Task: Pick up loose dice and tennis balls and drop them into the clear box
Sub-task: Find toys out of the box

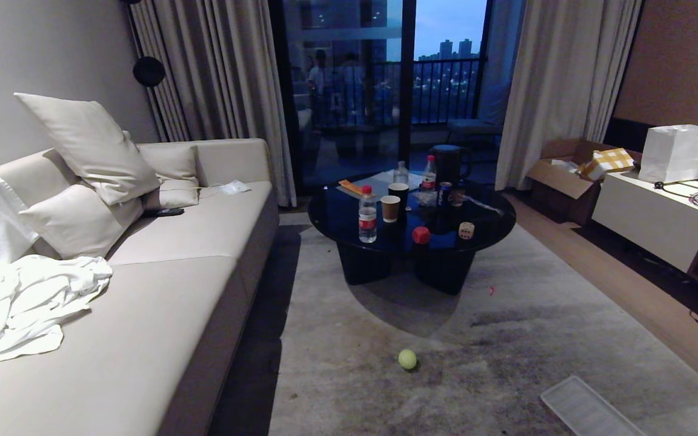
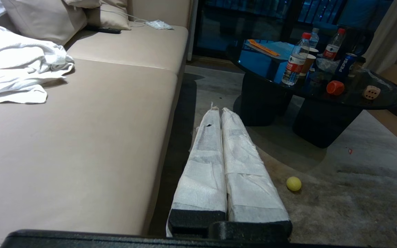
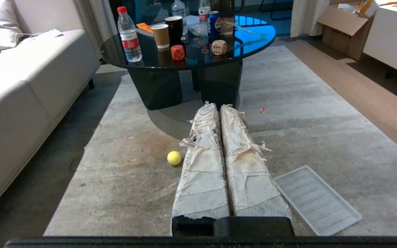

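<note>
nothing has been collected yet, and the layout suggests why the robot is standing back: from this spot it takes in all the loose toys at once. the tennis ball point(image 1: 407, 359) lies by itself on the grey rug point(image 1: 506, 339), between the robot and the round black desk point(image 1: 494, 209), well apart from everything else. the red die point(image 1: 421, 235) and the beige die point(image 1: 466, 230) sit near the desk's front edge, near each other but not touching, with a water bottle point(image 1: 368, 214), paper cups point(image 1: 390, 208) and a can point(image 1: 444, 193) crowded behind them, so reaching them will probably need care not to knock the drinks. the clear box point(image 1: 585, 409) rests flat on the rug at the robot's right, empty as far as i can see, close enough to the ball that it looks the natural first pick. neither arm shows in the head view. the left gripper point(image 2: 221, 111) has its wrapped fingers point(image 2: 205, 162) pressed together, holding nothing, pointing out over the rug beside the sofa point(image 1: 191, 242). the right gripper point(image 3: 218, 105) is likewise closed and empty, aimed toward the desk with the ball just beside its fingers point(image 3: 243, 155) and the box on the other side. both look parked, waiting for the first approach.
</note>
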